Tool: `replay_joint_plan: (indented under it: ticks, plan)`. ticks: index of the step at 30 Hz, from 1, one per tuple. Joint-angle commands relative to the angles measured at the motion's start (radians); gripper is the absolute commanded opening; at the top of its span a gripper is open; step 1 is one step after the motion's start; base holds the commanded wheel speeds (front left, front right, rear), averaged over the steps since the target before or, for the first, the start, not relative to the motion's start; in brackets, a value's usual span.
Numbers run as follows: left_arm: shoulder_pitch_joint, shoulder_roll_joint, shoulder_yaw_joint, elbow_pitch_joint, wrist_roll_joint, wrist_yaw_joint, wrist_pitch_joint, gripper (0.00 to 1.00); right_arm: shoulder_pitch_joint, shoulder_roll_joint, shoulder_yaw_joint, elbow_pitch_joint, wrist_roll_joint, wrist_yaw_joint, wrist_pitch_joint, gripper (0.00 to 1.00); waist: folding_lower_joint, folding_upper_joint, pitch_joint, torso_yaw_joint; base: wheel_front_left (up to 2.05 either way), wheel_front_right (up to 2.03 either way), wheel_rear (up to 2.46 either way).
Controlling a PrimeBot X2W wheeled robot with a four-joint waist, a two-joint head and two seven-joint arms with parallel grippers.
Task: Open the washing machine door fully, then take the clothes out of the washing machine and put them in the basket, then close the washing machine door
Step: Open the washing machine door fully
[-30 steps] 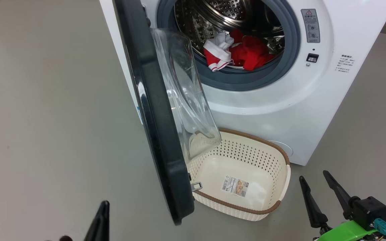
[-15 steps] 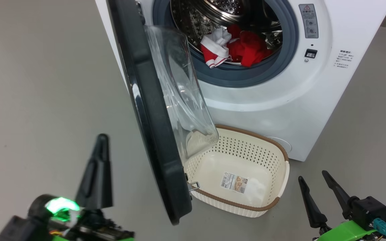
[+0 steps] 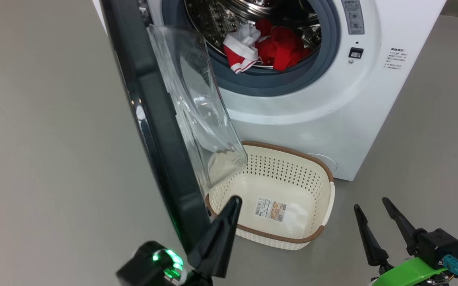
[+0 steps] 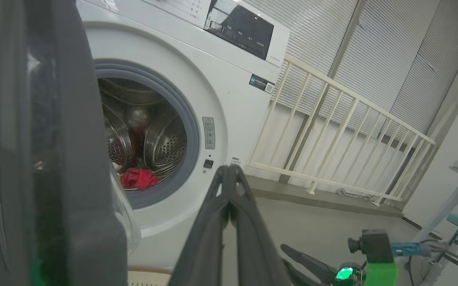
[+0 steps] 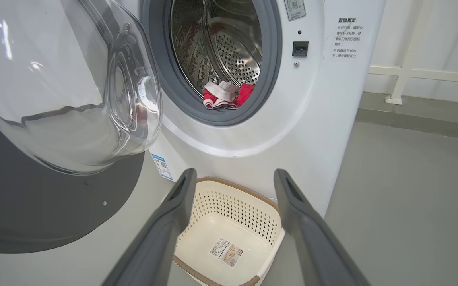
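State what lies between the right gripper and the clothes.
Right wrist view: between right gripper and clothes sit the basket, then the white front of the washing machine.

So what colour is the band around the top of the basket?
Brown, with a woven look, on a cream-white basket. The head view shows it best.

The washing machine [image 3: 300,119] stands on the floor [image 3: 46,119]. The clothes [image 3: 268,49] lie inside it, low down, near the opening. The washing machine door [image 3: 153,131] hangs on its left side and sticks out to the front. The basket [image 3: 280,171] sits on the floor just in front of the washing machine, under the opening, right of the door. The left tool [image 3: 233,200] is in front of the washing machine, by the door's bottom edge. The right tool [image 3: 371,203] is in front too, right of the basket.
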Motion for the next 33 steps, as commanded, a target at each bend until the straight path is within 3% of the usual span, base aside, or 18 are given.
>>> replay_joint_plan:
  ticks: [1, 12, 20, 33]
  plan:
    - [-0.023, 0.005, 0.022, -0.006, -0.005, -0.006, -0.005, 0.00, -0.031, -0.018, 0.027, -0.025, -0.004, 0.005, -0.012, 1.00, 0.0000, 0.0000, 0.002, -0.003, 0.00, 0.00, 0.00]
    - [-0.040, 0.005, 0.024, 0.196, -0.085, 0.007, -0.005, 0.00, -0.028, -0.016, 0.025, -0.024, -0.002, 0.005, -0.012, 1.00, 0.0000, 0.0000, 0.001, -0.001, 0.00, 0.00, 0.00]
    - [-0.057, 0.005, 0.057, 0.241, -0.124, 0.021, -0.005, 0.00, -0.036, -0.020, 0.025, -0.026, 0.000, 0.005, -0.012, 1.00, 0.0000, 0.0000, 0.007, 0.008, 0.00, 0.00, 0.00]
    - [-0.010, 0.005, 0.133, 0.225, -0.095, 0.041, -0.005, 0.00, -0.028, -0.021, 0.025, -0.028, 0.000, 0.005, -0.012, 1.00, 0.0000, 0.0000, 0.005, 0.025, 0.00, 0.00, 0.00]
